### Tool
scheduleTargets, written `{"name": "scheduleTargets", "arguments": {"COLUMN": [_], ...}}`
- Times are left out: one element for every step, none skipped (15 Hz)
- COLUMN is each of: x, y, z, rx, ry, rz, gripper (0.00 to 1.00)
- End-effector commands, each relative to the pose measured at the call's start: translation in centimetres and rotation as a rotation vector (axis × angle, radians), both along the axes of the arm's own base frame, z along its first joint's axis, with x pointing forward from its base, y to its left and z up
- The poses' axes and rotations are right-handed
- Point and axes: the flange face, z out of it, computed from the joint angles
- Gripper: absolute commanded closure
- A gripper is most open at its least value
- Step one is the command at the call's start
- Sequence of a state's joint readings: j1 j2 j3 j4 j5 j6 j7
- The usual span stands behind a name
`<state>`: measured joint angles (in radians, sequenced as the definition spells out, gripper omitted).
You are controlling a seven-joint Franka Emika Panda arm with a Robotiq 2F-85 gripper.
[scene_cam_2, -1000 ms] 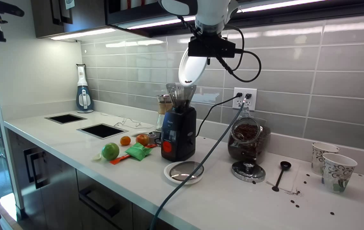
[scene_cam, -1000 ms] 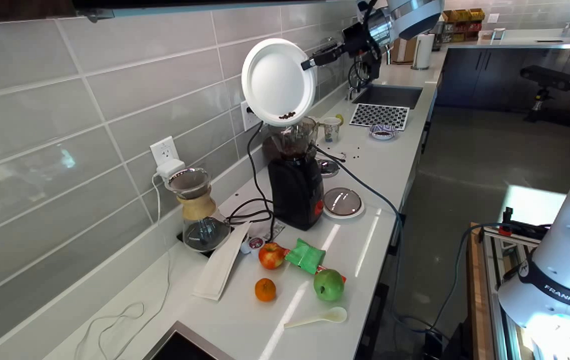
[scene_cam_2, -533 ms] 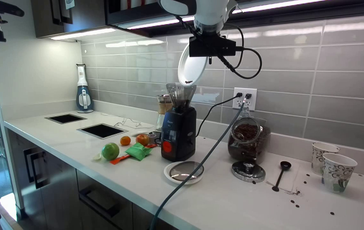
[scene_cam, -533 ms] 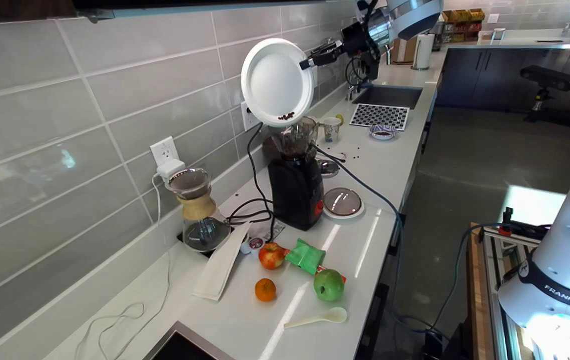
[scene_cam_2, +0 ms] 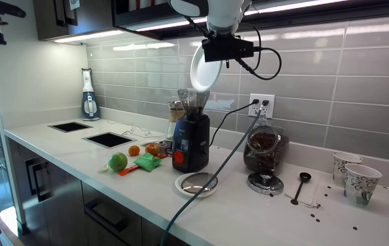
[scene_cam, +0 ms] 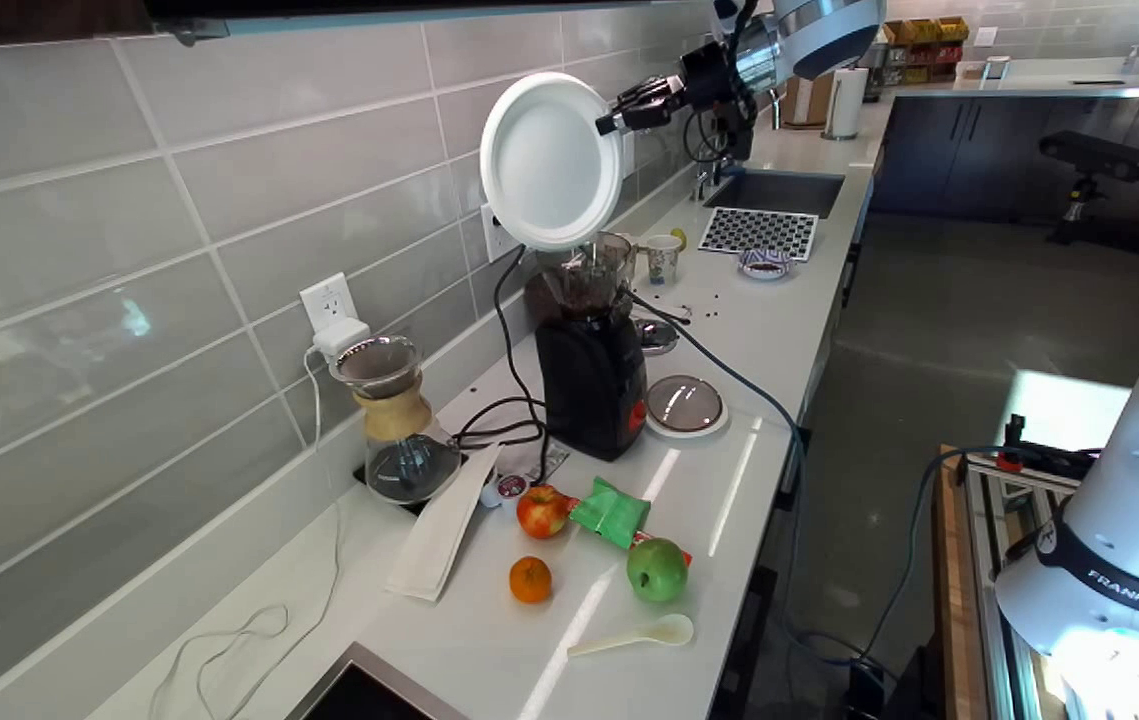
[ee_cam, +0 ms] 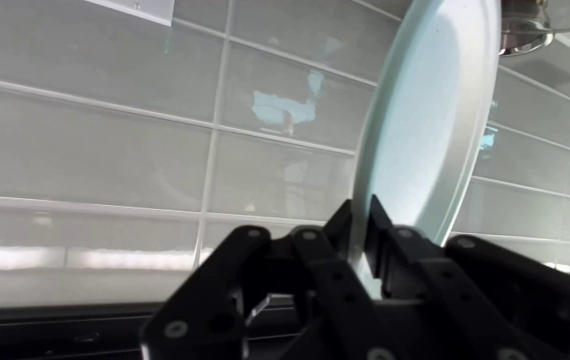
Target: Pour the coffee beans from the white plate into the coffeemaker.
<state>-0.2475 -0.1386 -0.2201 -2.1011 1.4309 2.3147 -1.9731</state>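
Note:
The white plate (scene_cam: 547, 165) is held steeply tilted, its lower rim at the top of the coffeemaker's clear hopper (scene_cam_2: 191, 102). It also shows in the other views (scene_cam_2: 206, 71) (ee_cam: 422, 115). No beans show on its face in the exterior views. The black coffeemaker (scene_cam: 589, 385) stands upright on the counter, with a red button on its front (scene_cam_2: 178, 156). Dark beans (scene_cam: 584, 300) show inside the hopper. My gripper (ee_cam: 362, 220) is shut on the plate's rim, one finger on each side; it also shows in an exterior view (scene_cam: 611, 124).
A glass carafe (scene_cam: 399, 430) stands by the wall. A bean jar (scene_cam_2: 266, 150), metal lid (scene_cam_2: 266, 184), scoop (scene_cam_2: 300, 188) and paper cups (scene_cam_2: 361, 184) are near. A blue cable (scene_cam_2: 211, 177) crosses the counter. An upper cabinet (scene_cam_2: 296, 18) hangs above.
The few beans at the plate's lower rim are gone from it. The plate has shifted slightly up and the wrist has turned a little. The grip on the rim is unchanged.

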Motion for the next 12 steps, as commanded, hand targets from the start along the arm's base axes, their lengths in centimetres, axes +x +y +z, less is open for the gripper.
{"name": "scheduleTargets", "arguments": {"x": [-0.4,-0.4,-0.3,-0.3,-0.4,-0.4,-0.4,-0.5,-0.7,-0.9,-1.0,-0.3], "y": [0.2,0.1,-0.2,-0.5,-0.9,-1.3,-1.6,-1.9,-2.0,-2.1,-2.2,-2.0], "z": [0.0,0.1,0.2,0.6,0.9,1.4,1.6,1.6,1.8,1.9,2.0,2.1], "rx": [-0.001,0.011,0.044,0.078,0.106,0.145,0.171,0.192,0.213,0.234,0.262,0.284], "ry": [-0.044,-0.046,-0.033,-0.022,-0.015,-0.013,0.008,0.029,0.053,0.077,0.1,0.125], "rz": [-0.006,-0.028,-0.056,-0.08,-0.103,-0.133,-0.158,-0.187,-0.21,-0.234,-0.259,-0.272], "gripper": [0.98,0.98,0.98,0.98,0.98,0.98,0.98,0.98,0.98,0.98,0.98,0.98]}}
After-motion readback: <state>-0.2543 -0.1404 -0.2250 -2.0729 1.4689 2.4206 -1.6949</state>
